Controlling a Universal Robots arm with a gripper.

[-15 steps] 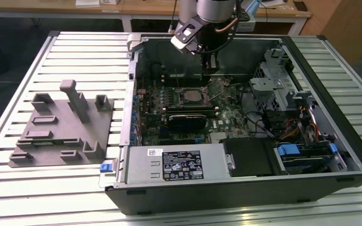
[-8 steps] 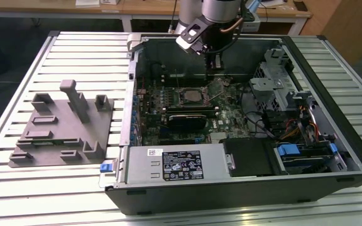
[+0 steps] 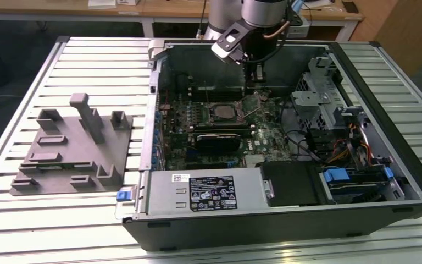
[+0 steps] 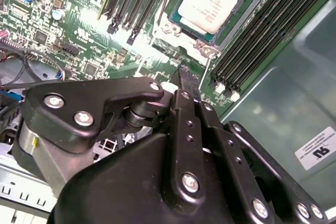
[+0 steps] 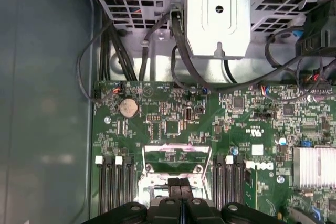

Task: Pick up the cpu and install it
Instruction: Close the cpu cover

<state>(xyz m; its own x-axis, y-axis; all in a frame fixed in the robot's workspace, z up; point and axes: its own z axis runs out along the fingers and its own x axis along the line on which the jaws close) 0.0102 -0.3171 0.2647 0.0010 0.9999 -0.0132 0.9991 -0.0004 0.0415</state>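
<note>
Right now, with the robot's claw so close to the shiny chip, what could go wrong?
1. The shut gripper hangs low over the board, right by the metal frame, which seems to be open. A small slip could bend the frame.
2. The cpu lies in its socket with its face uncovered, so a bump might shift it.
3. The memory slots sit on both sides of the gripper and could get knocked.

This looks like a robotics lab or workshop. A slatted aluminium table (image 3: 64, 231) carries an opened computer case (image 3: 270, 228) and a grey fixture tray (image 3: 64, 165). A robot arm (image 3: 262, 16) reaches in, and wooden desks (image 3: 167, 8) stand behind.
</note>
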